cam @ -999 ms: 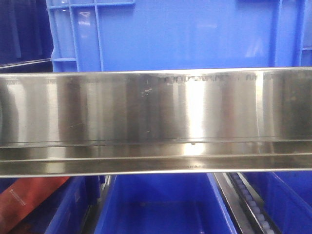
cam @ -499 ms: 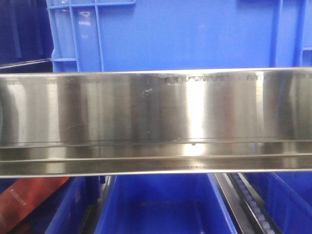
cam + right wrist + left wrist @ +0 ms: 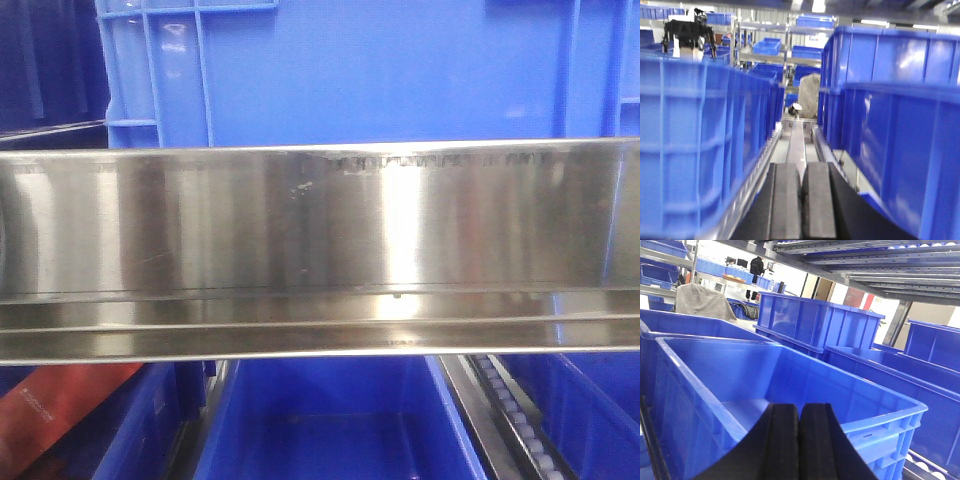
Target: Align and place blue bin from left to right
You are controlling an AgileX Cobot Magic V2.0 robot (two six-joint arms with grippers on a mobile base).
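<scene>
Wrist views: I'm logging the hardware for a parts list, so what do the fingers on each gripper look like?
Both look alike. The left gripper has two matte black fingers, flat-faced slabs with squared tips, flaring outward into curved black bases. The right gripper has the same black slab fingers, slightly greyer in this blurred view. No cables, markings or arm links are visible in either view.

Left pincer (image 3: 799, 440): two matte black fingers (image 3: 782, 445) with flat rectangular pads, flaring outward into broad curved black shoulders. Right pincer (image 3: 803, 202): matching black fingers (image 3: 785, 205), grey-sheened faces, identical curved black shoulders.
</scene>
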